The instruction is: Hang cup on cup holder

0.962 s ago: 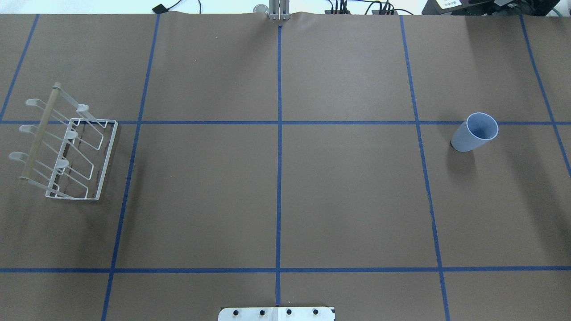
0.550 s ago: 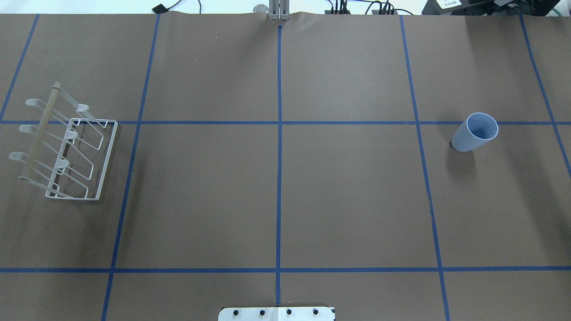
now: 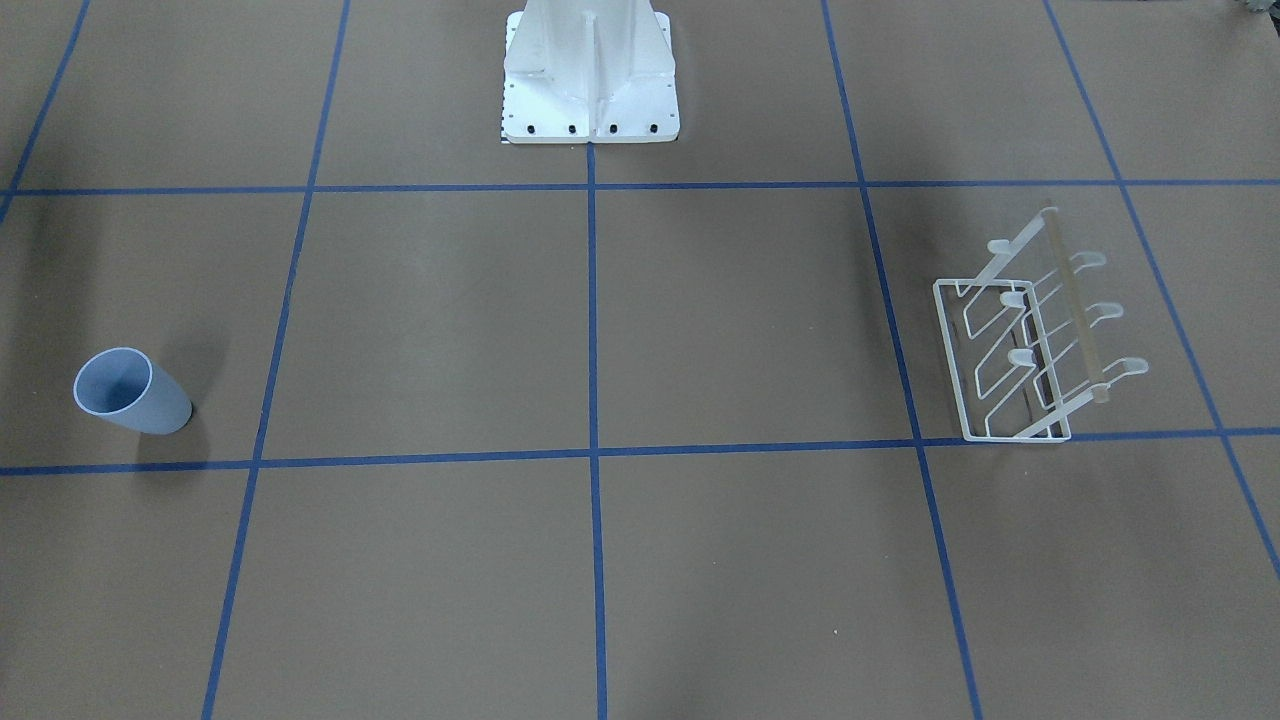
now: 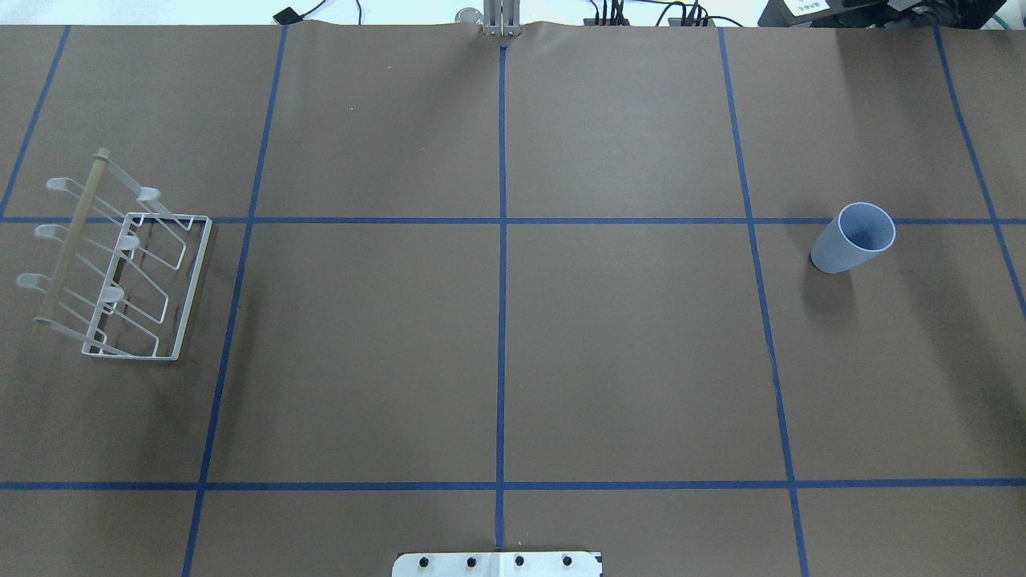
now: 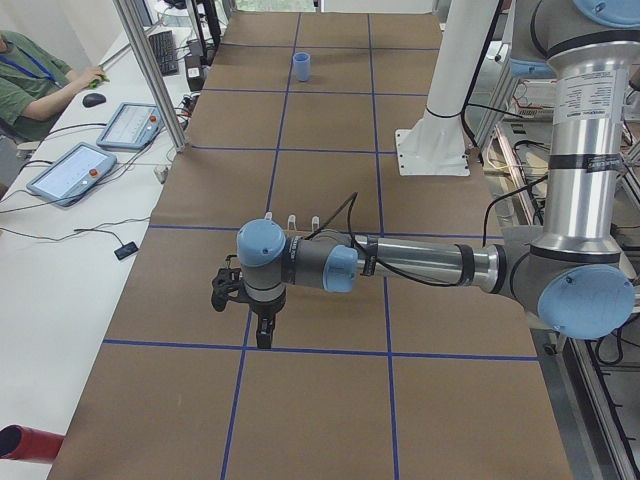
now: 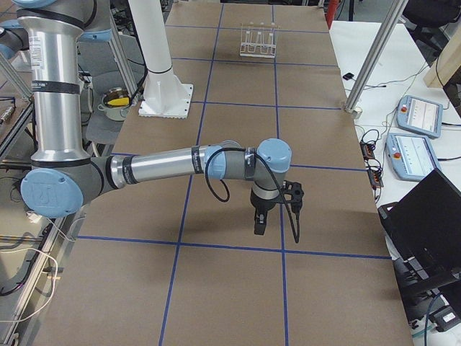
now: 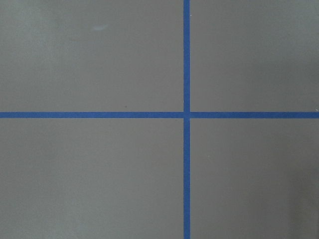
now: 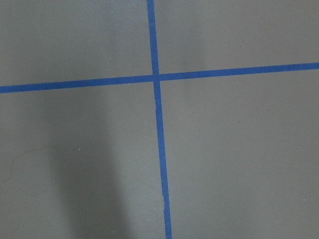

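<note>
The light blue cup (image 4: pixel 854 238) stands upright, mouth up, on the table's right side; it also shows in the front view (image 3: pixel 130 392) and far off in the left view (image 5: pixel 301 67). The white wire cup holder (image 4: pixel 120 264) with its wooden rod stands at the table's left side, also in the front view (image 3: pixel 1030 340) and the right view (image 6: pixel 259 40). My left gripper (image 5: pixel 262 335) points down over the table, near the rack. My right gripper (image 6: pixel 258 227) points down over a tape line, well short of the cup. I cannot tell whether either is open.
The robot's white base (image 3: pixel 590 80) stands at the table's middle edge. Blue tape lines (image 4: pixel 502 240) grid the brown table. An operator (image 5: pixel 40 80) and tablets (image 5: pixel 70 170) are beside the table; a laptop (image 6: pixel 425 216) sits on the side bench.
</note>
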Controlling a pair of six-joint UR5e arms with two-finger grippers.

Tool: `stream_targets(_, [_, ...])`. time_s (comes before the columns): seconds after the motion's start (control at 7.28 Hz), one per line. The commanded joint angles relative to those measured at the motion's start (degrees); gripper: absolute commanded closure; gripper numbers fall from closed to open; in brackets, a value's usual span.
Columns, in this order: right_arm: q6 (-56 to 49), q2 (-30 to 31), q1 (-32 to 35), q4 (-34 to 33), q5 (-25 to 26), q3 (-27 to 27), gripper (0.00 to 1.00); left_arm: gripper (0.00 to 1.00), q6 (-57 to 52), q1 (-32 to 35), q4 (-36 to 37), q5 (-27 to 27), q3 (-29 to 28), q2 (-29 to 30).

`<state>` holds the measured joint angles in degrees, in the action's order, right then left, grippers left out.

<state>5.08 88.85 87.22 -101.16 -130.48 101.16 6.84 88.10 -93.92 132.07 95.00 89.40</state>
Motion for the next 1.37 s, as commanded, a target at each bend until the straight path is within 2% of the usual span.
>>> stream_targets(0.0, [0.72, -8.47, -3.72, -0.09, 0.05, 0.00, 0.00, 0.02, 0.10, -0.38, -0.64, 0.11, 0.88, 0.51])
stream_targets(0.27, [1.95, -10.10, -5.38, 2.26, -8.69, -1.65, 0.00, 0.02, 0.10, -0.38, -0.82, 0.21, 1.42, -0.19])
stream_targets(0.41, [2.65, -9.32, -8.01, 11.24, -9.44, -2.28, 0.00, 0.02, 0.10, -0.47, -0.74, 0.21, 1.42, -0.11])
stream_targets(0.55, [6.48, -8.44, -12.04, 17.25, -9.27, -2.55, 0.00, 0.02, 0.10, -0.47, -0.82, 0.21, 1.33, -0.11])
stream_targets(0.82, [12.57, -8.52, -16.37, 21.08, -9.27, -5.09, 0.00, 0.02, 0.02, -0.47, -0.82, 0.21, 1.42, -0.02])
stream_targets(1.24, [13.38, -9.40, -17.52, 21.09, -9.44, -9.83, 0.00, 0.02, 0.10, -0.47, -0.82, 0.30, 1.51, 0.07])
